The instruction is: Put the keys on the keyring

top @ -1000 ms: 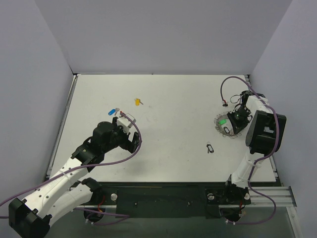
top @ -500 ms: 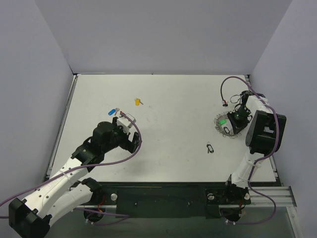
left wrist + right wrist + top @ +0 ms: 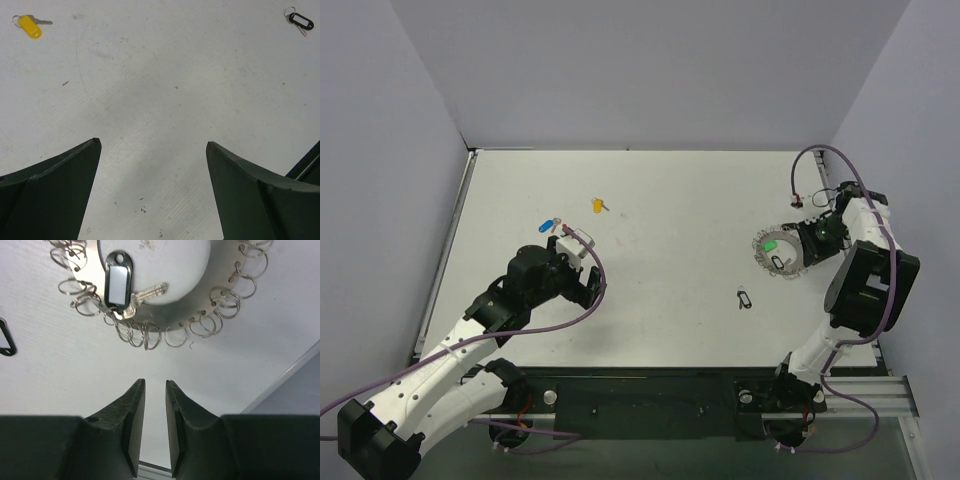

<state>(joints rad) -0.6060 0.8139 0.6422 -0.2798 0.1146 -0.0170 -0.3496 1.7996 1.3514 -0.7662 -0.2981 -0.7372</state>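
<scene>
The keyring [image 3: 761, 262] is a pale disc with several small split rings round its rim; it also shows in the right wrist view [image 3: 165, 270]. A green key [image 3: 769, 245] and a black-tagged key [image 3: 779, 262] lie on it. The black-tagged key [image 3: 119, 282] is at the rim rings. My right gripper [image 3: 807, 243] [image 3: 155, 390] is just right of the disc, with a narrow gap between the jaws and nothing in it. The yellow key [image 3: 598, 205] [image 3: 29, 26] and the blue key [image 3: 546, 224] lie loose at the left. My left gripper [image 3: 588, 288] [image 3: 152, 145] is wide open and empty over bare table.
A second black-tagged key [image 3: 744, 297] [image 3: 300, 21] lies loose on the table in front of the disc. The small silver piece [image 3: 558, 229] beside the blue tag is its key. The table's right edge [image 3: 300, 365] is close to my right gripper.
My right arm has drawn back to the right, off the disc's edge. The green and black-tagged keys stay on the disc. The left arm has not moved.
</scene>
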